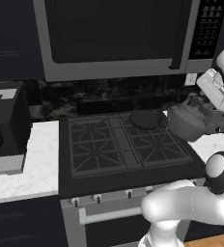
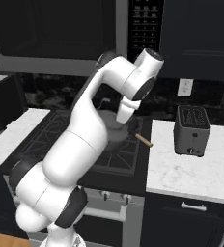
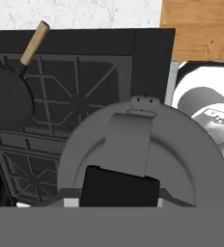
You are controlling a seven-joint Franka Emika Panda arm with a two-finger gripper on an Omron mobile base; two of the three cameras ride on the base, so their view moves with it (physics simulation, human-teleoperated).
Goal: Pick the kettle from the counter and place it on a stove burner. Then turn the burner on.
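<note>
The kettle [image 1: 187, 121] is a squat, round body of dull grey metal with a smooth matte skin and a short spout. In the left base view it is hanging above the right edge of the black cooktop [image 1: 126, 144], beside the counter [image 1: 214, 144], and it is not resting on any grate. In the hand view the kettle [image 3: 181, 159] is showing its wide domed top and a flat curved band handle with a small hinge.

The gripper [image 3: 119, 185] is coming down on that handle; its fingers are standing narrow and closed on it, holding the kettle in the air. In the left base view the gripper [image 1: 211, 99] is partly cut off by the right edge of the picture. In the right base view the white arm is covering the left part of the kettle [image 2: 115, 126], so its full shape is hard to make out there.

The stove burner [image 1: 95, 161] is a square cast-iron grate with thin crossing bars, lying bare. A flat black skillet [image 1: 146, 118] is sitting on the far right grate, and its wooden handle [image 3: 35, 42] is round and light brown.

The counter is a white slab with faint grey veins and a thick edge. A ribbed grey toaster [image 2: 191, 130] is standing on it to the right. The cabinets are dark, a big microwave [image 1: 119, 36] is hanging over the cooktop, and a strip of wooden floor [image 3: 198, 29] is showing in the hand view.
</note>
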